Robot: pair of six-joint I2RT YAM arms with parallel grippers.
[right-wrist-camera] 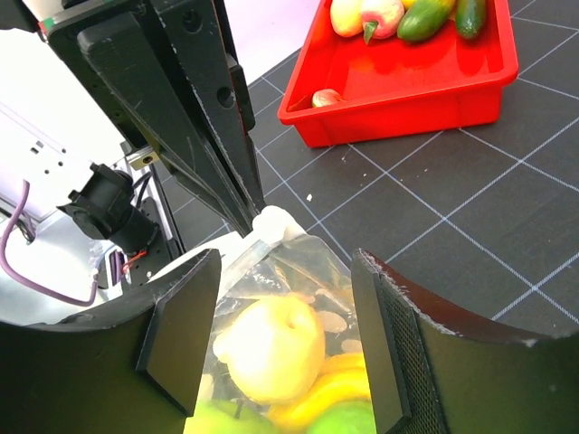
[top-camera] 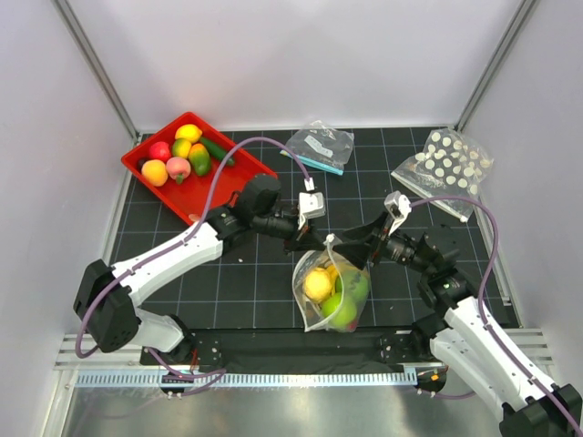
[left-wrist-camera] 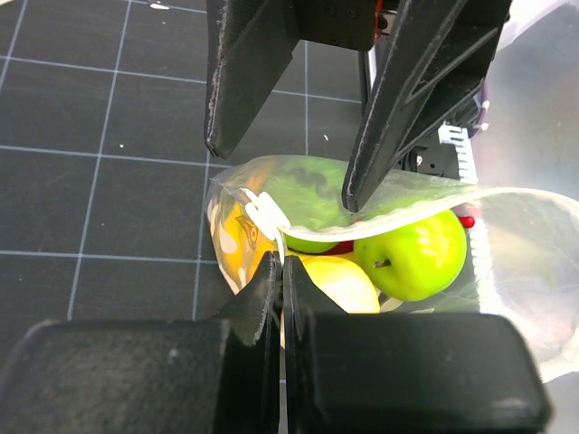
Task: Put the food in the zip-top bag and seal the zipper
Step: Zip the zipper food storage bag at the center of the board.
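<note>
Zip-top bag is at mid-table between the 2 grippers, with a lemon and green fruit inside. Left gripper — fingers fully closed — pinches the zipper rim. Right gripper — fingers wide apart — straddles the bag and grips nothing.

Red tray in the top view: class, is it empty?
No, the red tray holds several toy fruits bunched at its far-left end.

Red tray is running off the right wrist view's top edge. Red piece is hiding behind green apple.
</note>
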